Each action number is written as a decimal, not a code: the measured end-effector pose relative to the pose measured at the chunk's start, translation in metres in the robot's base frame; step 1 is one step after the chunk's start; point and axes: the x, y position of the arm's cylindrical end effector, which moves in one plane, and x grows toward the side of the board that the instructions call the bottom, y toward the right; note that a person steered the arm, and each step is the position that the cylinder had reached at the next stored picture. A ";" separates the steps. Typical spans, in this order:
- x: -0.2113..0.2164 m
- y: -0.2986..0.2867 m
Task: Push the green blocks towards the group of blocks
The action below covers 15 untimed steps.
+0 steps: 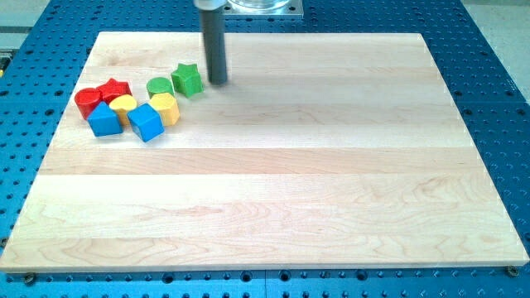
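A green star block (188, 79) and a green round block (159, 86) sit side by side at the upper left of the wooden board (273, 190). My tip (218, 82) rests on the board just right of the green star, a small gap apart. Left and below the green blocks lies a cluster: a red round block (87, 100), a red star (114, 88), a yellow round block (122, 105), a yellow hexagon block (164, 108), a blue block (104, 120) and a blue cube (146, 122). The green round block is close to the yellow hexagon.
The board lies on a blue perforated table (489, 74). The arm's metal mount (261, 8) shows at the view's top. The cluster is near the board's left edge.
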 end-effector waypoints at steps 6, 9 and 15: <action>0.003 -0.097; -0.021 -0.115; -0.014 -0.200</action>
